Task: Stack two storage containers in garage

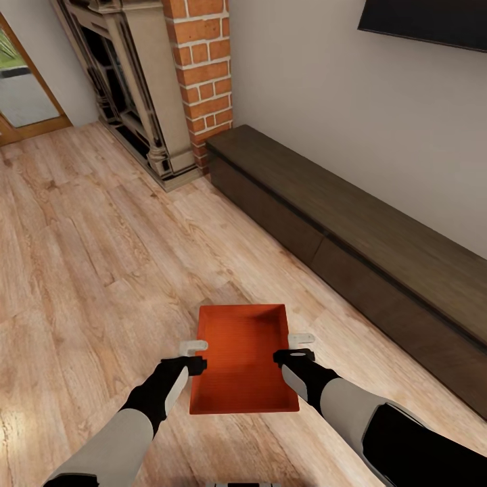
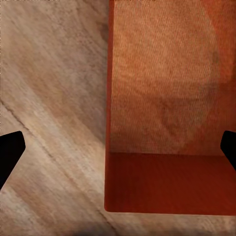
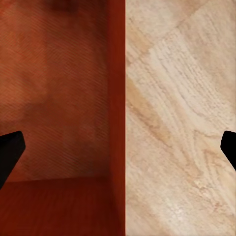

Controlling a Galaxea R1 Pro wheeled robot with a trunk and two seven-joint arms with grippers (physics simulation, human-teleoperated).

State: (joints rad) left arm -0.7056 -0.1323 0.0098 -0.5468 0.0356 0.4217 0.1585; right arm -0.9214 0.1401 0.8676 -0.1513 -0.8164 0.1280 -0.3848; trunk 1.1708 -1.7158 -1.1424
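At lower centre, the orange-red storage container [image 1: 243,358] sits between the left gripper [image 1: 194,356] and right gripper [image 1: 296,345], each spread wide astride a side wall, apparently readying a two-handed lift.

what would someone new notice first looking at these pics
The bright orange-red storage container grabs the eye first, open-top and empty, low in the middle of the head view over the light wood plank floor. The left claw and right claw flank its two long sides, each straddling a wall. Behind, a red brick chimney stands beside a long dark wood cabinet along the wall.
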